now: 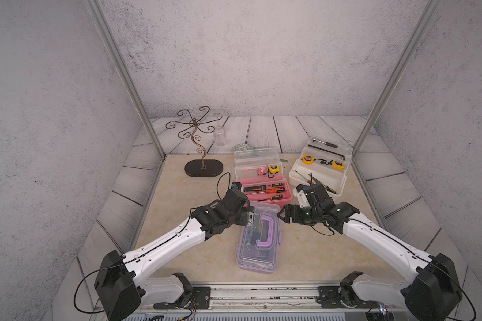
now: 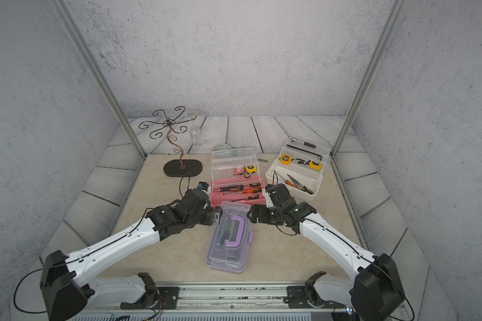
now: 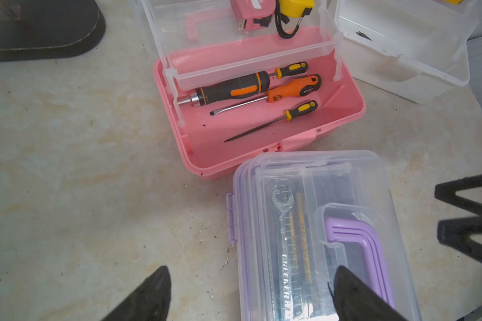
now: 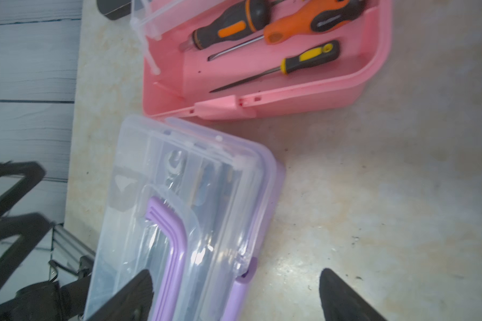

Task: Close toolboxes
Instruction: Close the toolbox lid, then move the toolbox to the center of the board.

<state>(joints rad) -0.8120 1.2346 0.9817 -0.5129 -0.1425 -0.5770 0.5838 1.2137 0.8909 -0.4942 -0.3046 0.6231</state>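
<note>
The purple toolbox [image 1: 259, 241] [image 2: 230, 241] lies at the front centre with its clear lid down over a wrench; its purple handle [image 3: 356, 236] [image 4: 167, 230] lies flat on top. Behind it the pink toolbox [image 1: 285, 198] [image 2: 214, 194] [image 3: 206, 150] [image 4: 373, 69] stands open with screwdrivers inside. The white toolbox [image 1: 317, 180] [image 2: 292, 183] [image 3: 401, 69] is open at the back right. My left gripper [image 1: 248, 219] [image 2: 217, 218] [image 3: 252, 273] is open astride the purple box's left edge. My right gripper [image 1: 282, 215] [image 2: 251, 215] [image 4: 235, 273] is open astride its right edge, by a purple latch [image 4: 245, 280].
A curly metal stand on a dark oval base [image 1: 203, 169] [image 2: 182, 168] is at the back left, with a clear glass [image 1: 219, 136] hanging from it. Metal frame posts [image 1: 356, 150] rise at the table's back corners. A small round patterned thing [image 1: 242, 147] lies behind the pink box.
</note>
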